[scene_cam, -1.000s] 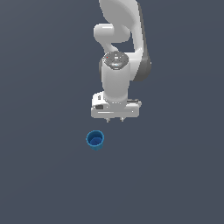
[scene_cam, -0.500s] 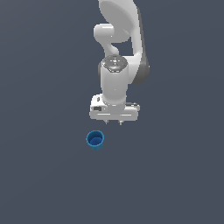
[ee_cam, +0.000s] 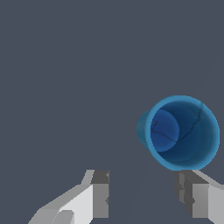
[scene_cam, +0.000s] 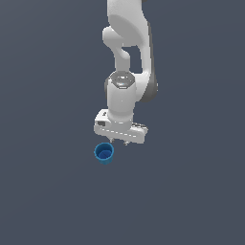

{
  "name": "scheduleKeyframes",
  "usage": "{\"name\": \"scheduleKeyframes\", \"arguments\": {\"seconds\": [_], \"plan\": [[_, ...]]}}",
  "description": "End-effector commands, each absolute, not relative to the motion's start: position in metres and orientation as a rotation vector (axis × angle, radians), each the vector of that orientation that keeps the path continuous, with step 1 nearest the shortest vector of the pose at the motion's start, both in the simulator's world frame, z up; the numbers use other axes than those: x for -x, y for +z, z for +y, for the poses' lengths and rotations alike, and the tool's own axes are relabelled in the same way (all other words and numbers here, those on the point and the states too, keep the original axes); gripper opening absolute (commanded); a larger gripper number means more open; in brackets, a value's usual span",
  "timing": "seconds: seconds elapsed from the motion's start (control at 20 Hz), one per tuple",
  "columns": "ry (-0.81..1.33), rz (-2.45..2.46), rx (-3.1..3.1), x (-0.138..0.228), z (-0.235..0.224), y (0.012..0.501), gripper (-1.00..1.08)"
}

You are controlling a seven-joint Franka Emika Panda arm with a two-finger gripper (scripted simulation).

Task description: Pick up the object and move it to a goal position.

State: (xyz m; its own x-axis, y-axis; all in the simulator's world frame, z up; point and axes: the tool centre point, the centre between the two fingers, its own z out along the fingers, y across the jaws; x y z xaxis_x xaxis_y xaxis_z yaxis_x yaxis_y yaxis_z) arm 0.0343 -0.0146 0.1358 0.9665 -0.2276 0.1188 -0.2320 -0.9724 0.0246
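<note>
Claw Poised Beside the Blue Cup

Plain dark grey-blue ground fills both views, a flat matte surface (scene_cam: 52, 201) with nothing to break it but the robot and one small thing. On it stands the small bright blue cup (scene_cam: 104, 153), round with slightly tapered sides, upright with its hollow mouth facing up. It sits apart from the robot, below the arm's head and toward the exterior view's left of it.

Above it hangs the glossy white jointed robot arm (scene_cam: 128, 57), reaching down from the upper edge of the exterior view. Its white claw (scene_cam: 119, 141) points downward, the two short fingertips showing just under the broad white hand, near the cup's rim but not touching it.

From the wrist view the cup (ee_cam: 181, 132) shows its darker blue inside and rounded bottom. The claw (ee_cam: 142, 192) is spread wide, its two grey-tipped white fingers (ee_cam: 99, 194) well apart with bare ground between them, and it holds nothing. The cup lies beyond the fingertips, nearer one finger than the other, outside the gap.
</note>
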Motion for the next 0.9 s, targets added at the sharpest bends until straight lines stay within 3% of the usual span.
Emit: {"name": "scheduleKeyframes", "arguments": {"seconds": [0.0,0.85], "plan": [[0.226,-0.453,-3.051,-0.042,-0.022,0.128,0.28],[0.413,-0.77,-2.936,-0.068,-0.049,0.1,0.28]]}}
